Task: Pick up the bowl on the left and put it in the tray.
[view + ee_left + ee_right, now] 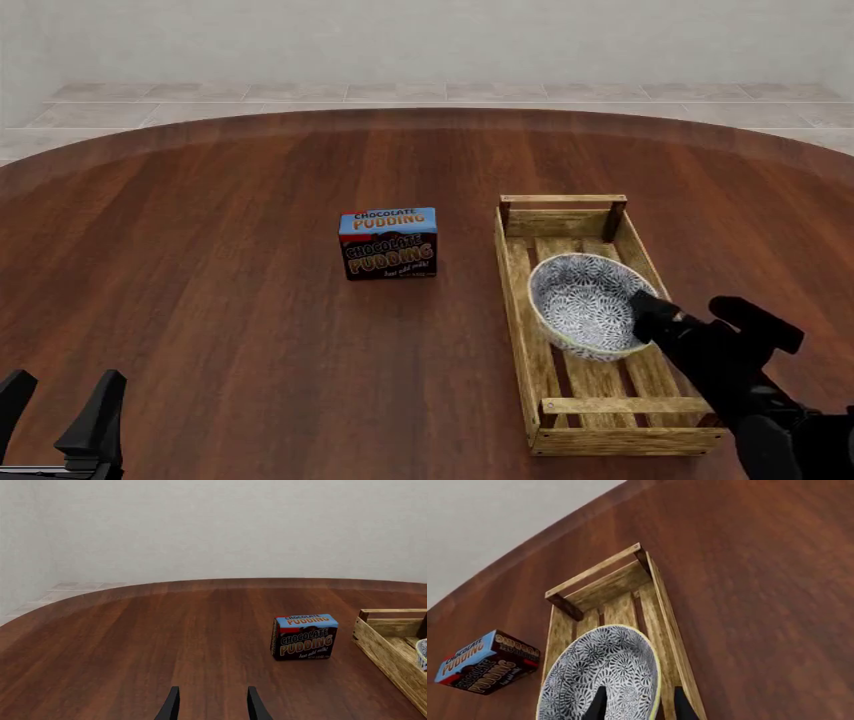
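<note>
The bowl (pixel 585 300), blue-grey and white patterned inside with a cream-yellow rim, lies in the slatted wooden tray (pixel 514 290) at right of centre, leaning a little. My right gripper (pixel 687 312) is open at the bowl's near right rim. In the right wrist view the bowl's (pixel 604 672) rim runs between the two spread fingers of the gripper (pixel 640 705), over the tray (pixel 668 625). My left gripper (pixel 60 400) is open and holds nothing at the front left edge, far from the bowl. In its wrist view the left gripper (pixel 212 705) faces bare table, with the tray (pixel 387 650) and a sliver of bowl (pixel 422 655) beside it.
A chocolate pudding box (pixel 388 243) stands upright left of the tray, about a hand's width from its wall; it also shows in both wrist views as the pudding box (pixel 304 636) and the pudding box (pixel 487 661). The round wooden table (pixel 200 250) ends at a curved far edge.
</note>
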You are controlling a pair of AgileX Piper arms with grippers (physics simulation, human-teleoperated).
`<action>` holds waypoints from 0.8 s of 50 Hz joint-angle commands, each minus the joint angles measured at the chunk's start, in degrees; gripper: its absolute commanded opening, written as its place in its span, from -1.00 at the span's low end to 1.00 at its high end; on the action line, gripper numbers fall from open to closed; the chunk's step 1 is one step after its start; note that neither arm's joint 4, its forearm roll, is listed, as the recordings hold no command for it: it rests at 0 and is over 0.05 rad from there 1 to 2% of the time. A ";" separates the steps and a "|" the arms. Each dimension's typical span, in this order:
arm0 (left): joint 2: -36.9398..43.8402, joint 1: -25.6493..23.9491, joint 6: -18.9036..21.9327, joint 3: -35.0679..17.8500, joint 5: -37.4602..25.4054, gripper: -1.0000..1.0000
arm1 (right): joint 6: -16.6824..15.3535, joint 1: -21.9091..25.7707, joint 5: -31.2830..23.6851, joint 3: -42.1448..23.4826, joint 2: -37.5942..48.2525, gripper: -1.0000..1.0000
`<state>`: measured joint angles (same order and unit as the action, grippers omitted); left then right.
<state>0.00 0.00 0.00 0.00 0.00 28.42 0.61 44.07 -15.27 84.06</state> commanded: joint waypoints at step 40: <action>0.00 0.00 0.00 0.00 0.00 1.00 | -2.04 -0.39 -4.48 0.39 -7.74 1.00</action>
<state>0.00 0.00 0.00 0.00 0.00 26.90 0.33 41.33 -15.01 79.03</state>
